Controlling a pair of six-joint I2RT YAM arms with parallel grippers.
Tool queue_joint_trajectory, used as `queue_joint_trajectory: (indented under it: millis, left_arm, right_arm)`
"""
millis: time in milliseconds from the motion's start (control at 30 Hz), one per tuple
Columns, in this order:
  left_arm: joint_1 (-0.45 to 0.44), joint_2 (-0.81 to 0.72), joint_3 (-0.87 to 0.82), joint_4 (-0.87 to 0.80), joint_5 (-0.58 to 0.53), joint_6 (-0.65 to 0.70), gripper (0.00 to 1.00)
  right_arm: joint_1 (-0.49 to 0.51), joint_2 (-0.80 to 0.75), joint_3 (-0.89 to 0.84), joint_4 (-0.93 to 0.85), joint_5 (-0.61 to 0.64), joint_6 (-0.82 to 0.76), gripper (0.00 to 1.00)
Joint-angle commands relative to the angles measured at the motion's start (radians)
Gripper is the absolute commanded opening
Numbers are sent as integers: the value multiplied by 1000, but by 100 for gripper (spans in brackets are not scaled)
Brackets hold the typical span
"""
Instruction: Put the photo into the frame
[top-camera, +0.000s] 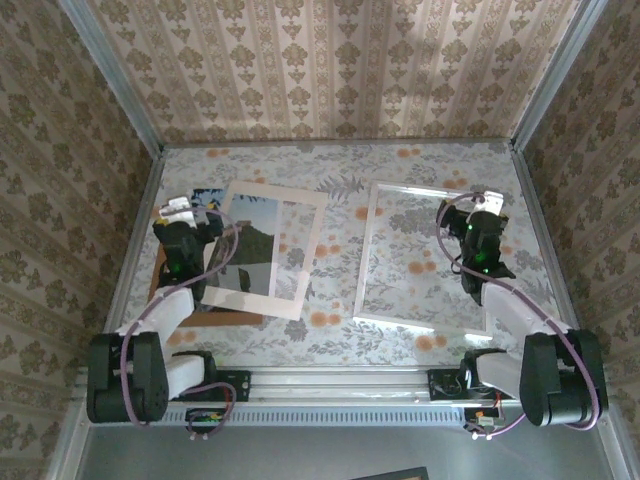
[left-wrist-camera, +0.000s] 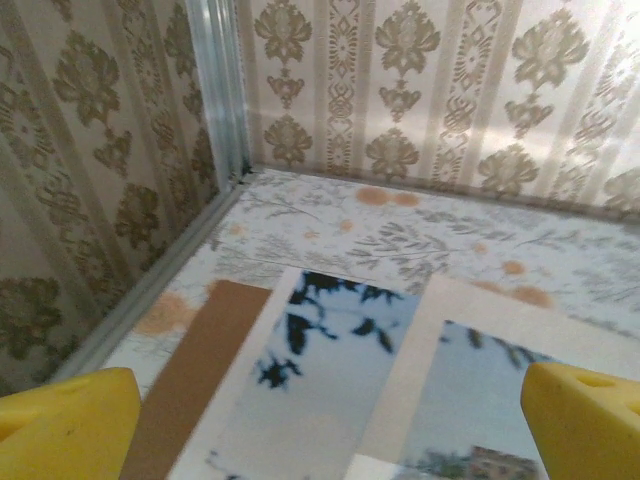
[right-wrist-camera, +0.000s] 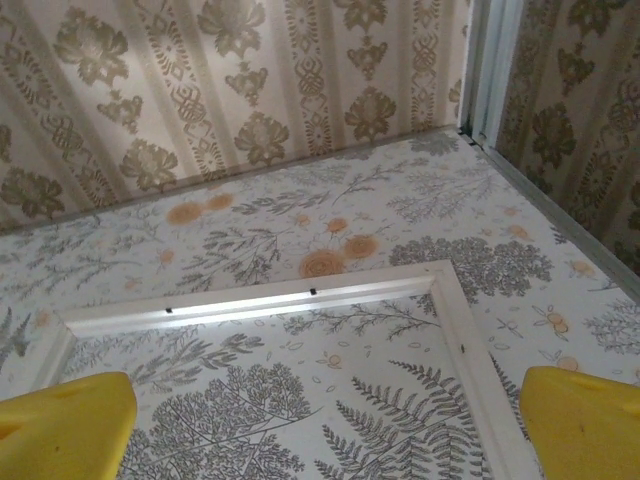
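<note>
The left jaws stand wide apart with nothing between them, their yellow fingertips (left-wrist-camera: 62, 428) hanging clear above the things below. Directly under and just ahead of them lies the photo (left-wrist-camera: 322, 372), flat on the table (left-wrist-camera: 420, 235), its pale sky and dark leaf shapes showing. To the right of these jaws a white mat (left-wrist-camera: 487, 312) overlaps the photo, more of the picture showing through its window; to their left a strip of brown board (left-wrist-camera: 203, 368) sticks out from beneath. The left arm (top-camera: 162, 312) rises from its base at the near edge and reaches forward along the left side of the table, wrist tipped down and toward the far wall. The right jaws are likewise spread wide and hold nothing, their yellow fingertips (right-wrist-camera: 585, 420) hovering above the frame (right-wrist-camera: 300, 297). Its far white edge runs across just ahead of them and its far right corner sits ahead on their right, the table's floral cloth showing through the clear pane below. The right arm (top-camera: 508, 322) reaches forward from its base, wrist over the frame's right edge, also tipped down. The frame lies flat, well to the right of the photo and apart from it.
</note>
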Motion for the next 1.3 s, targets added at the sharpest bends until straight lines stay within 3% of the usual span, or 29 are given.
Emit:
queue_joint_trajectory:
  millis: [0,233,433,900,1067,1267]
  left_arm:
    - [-32,-2,53,-159,102,-188,100]
    - [-304,78,218,-392,0,-183,100]
    - [-468,164,313,-453,-24,-168,100]
    - [-674,378,515,-559,-22,-101,99]
    - [-709,450,588,-605,-5,-108,98]
    - [-716,466,594,-625,0,-113,98]
  right_arm:
    - [-3,-10,69,-236,21,112,99]
    - [0,42,160,-405,112,104,99]
    - [-8,93,193,-436,136,60,99]
    - [-109,277,300,-567,56,-2,97]
    - [-177,316,340,-634,-7,-29,92]
    - [-191,420,419,-726,-35,-54,85]
